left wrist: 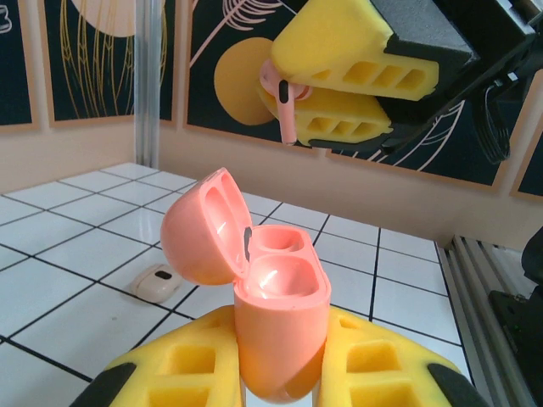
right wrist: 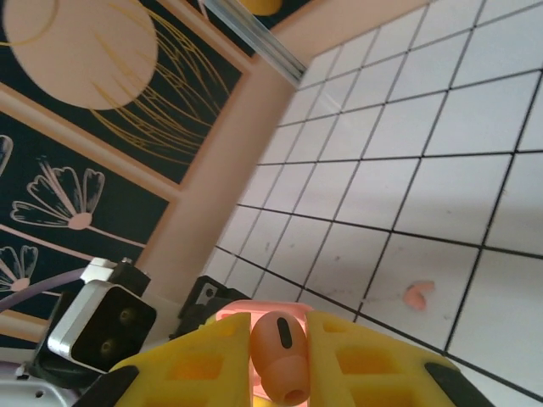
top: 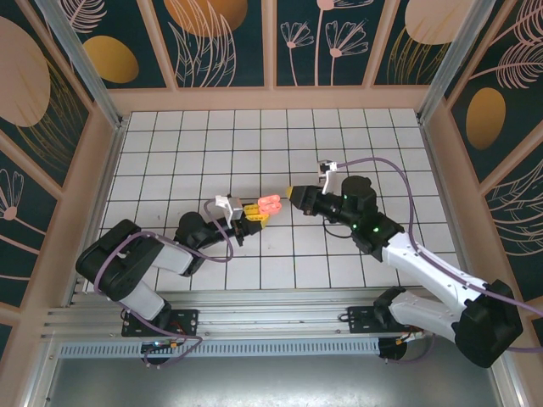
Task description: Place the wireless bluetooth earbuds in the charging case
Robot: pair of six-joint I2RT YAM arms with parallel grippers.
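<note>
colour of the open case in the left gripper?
Coral-pink all over, the charging case and its open lid alike. Shows best in the left wrist view.

The charging case (left wrist: 280,331) is coral plastic, smooth and glossy, with bright highlights on the rim and inside the open lid. The earbud (left wrist: 287,114) is pale pink plastic, smooth with a soft sheen. The left gripper (left wrist: 282,365) and right gripper (left wrist: 284,80) carry fingers (left wrist: 382,373) of yellow matt material, moulded with open pockets; whether it is foam or plastic cannot be told. The arm housings (top: 119,254) are matt black plastic, with sections of smooth white plastic. The cable (top: 399,170) has a smooth purple sheath. The floor (top: 339,144) is white tile, smooth with a faint gloss, and has dark joints. The rails (top: 254,322) are bare grooved metal. The wall panels (top: 212,42) are printed, matt.
</note>
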